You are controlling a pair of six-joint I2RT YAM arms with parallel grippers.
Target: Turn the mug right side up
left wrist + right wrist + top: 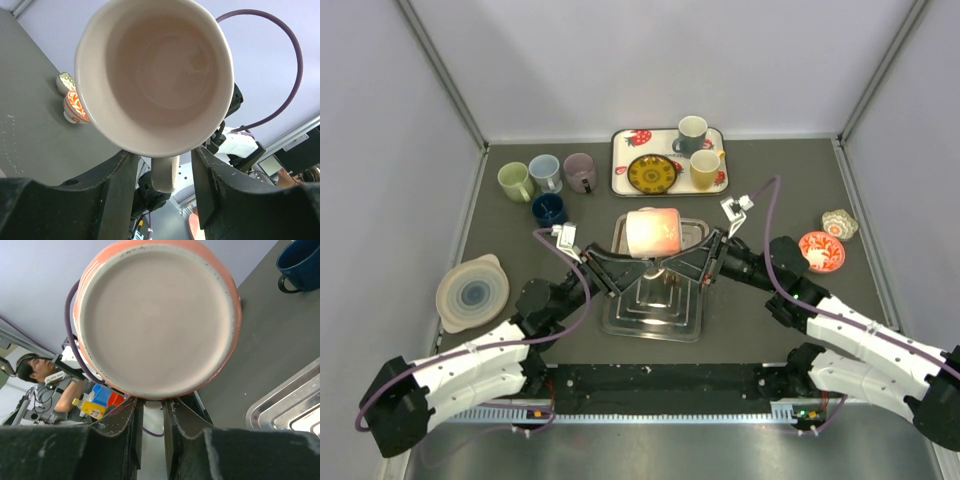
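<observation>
Mug [653, 232] hung sideways mid-frame, handle pinched in right gripper [153, 404]. Left gripper [164, 156] gaped beneath its rim.

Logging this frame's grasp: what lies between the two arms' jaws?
The pink mug, on its side above the steel tray; top view shows it, left wrist sees its mouth, right wrist its base.

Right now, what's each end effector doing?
Left end effector: open, straddling the mug handle.
Right end effector: shut on the mug.
</observation>
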